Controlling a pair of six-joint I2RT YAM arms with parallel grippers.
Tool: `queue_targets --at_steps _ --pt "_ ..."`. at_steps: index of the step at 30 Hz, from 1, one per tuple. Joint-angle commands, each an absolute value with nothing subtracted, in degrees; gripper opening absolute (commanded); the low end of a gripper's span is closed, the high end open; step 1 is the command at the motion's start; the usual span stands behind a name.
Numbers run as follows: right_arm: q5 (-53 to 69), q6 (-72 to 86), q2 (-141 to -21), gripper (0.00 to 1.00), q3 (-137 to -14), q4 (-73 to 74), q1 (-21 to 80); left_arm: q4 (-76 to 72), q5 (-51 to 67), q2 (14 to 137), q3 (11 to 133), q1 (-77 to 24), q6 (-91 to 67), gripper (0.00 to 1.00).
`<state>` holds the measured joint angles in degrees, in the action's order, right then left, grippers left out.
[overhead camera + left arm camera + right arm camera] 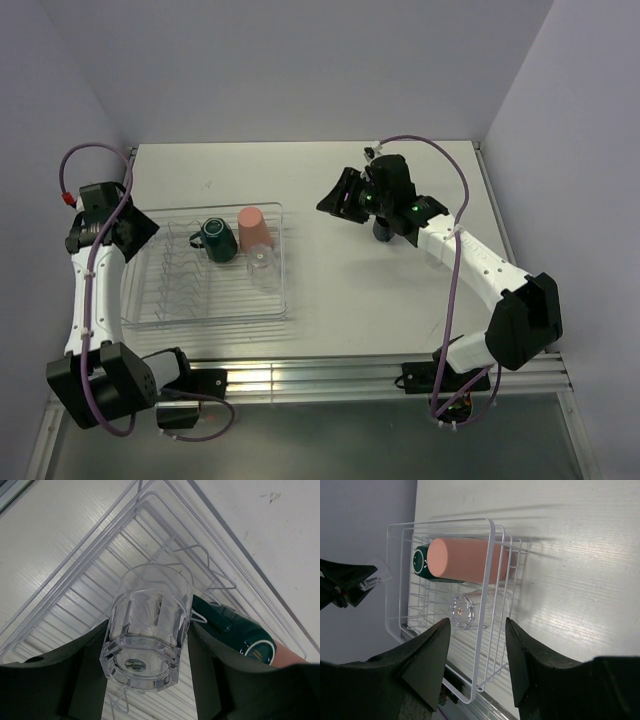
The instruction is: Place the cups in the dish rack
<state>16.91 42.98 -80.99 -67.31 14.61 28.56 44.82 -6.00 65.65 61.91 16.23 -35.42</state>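
Step in hand: racking one glass.
- Gripped a clear glass (150,610) in the left pincer (149,635), jaws narrowed tight on its sides.
- Hung it directly over the ribs of the dish rack (170,300).
- Logged beyond that pincer, already racked: teal mug (217,240), pink tumbler (255,228), second glass (264,268).
- Found the right pincer (477,622) parted midway and empty above the worktop (340,290), rack well ahead of it.

Next, as judged: called for a straight descent, then release.
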Motion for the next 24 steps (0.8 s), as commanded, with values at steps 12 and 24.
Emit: queue_targets --at_steps 12,24 --pt "14.94 38.33 -77.87 0.55 -65.21 11.95 28.56 37.62 -9.67 72.33 61.35 17.49 -35.60 0.00" --pt "18.98 35.16 -82.70 0.55 -66.80 9.67 28.65 36.39 -11.07 79.63 63.89 18.28 -35.68 0.00"
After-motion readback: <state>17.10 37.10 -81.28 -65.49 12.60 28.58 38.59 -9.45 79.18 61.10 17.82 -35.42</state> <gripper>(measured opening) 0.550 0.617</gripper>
